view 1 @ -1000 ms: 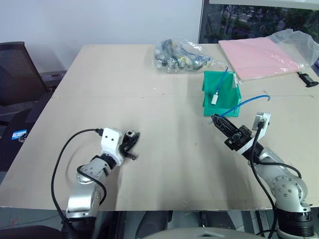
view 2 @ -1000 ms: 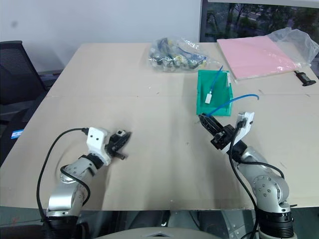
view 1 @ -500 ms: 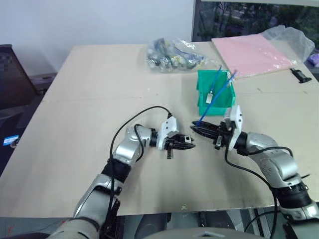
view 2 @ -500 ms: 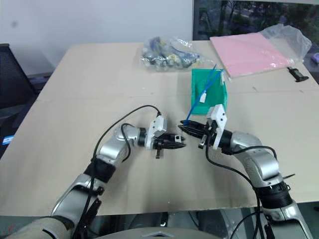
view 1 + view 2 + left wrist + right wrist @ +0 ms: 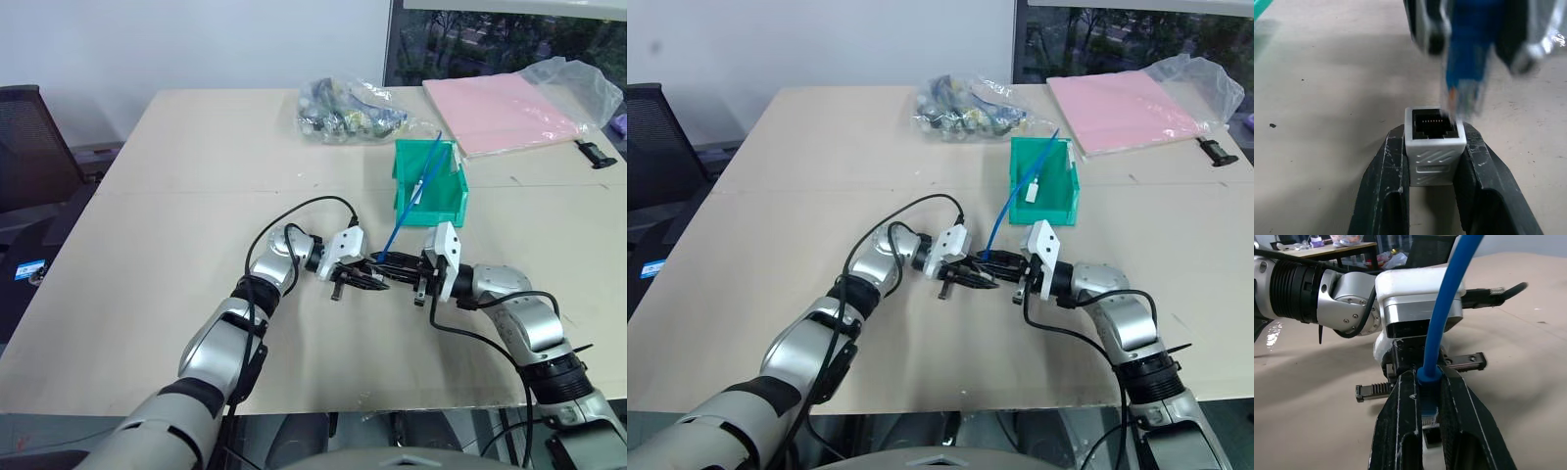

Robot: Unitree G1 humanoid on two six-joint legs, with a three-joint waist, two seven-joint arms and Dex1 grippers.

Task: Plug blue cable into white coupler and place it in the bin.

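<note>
Both arms swung inward: left gripper (image 5: pixel 1433 196) clamps white coupler (image 5: pixel 1434 144), right gripper (image 5: pixel 1426 406) pinches blue cable (image 5: pixel 1442 318), plug at socket mouth, unseated; bin (image 5: pixel 431 192) placement pending.

left pincer (image 5: pixel 1432 161), right pincer (image 5: pixel 1429 396) (tip-to-tip), both clamped

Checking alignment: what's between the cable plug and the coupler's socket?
Nothing: in the left wrist view the blue cable's plug hangs just off the white coupler's socket.
</note>
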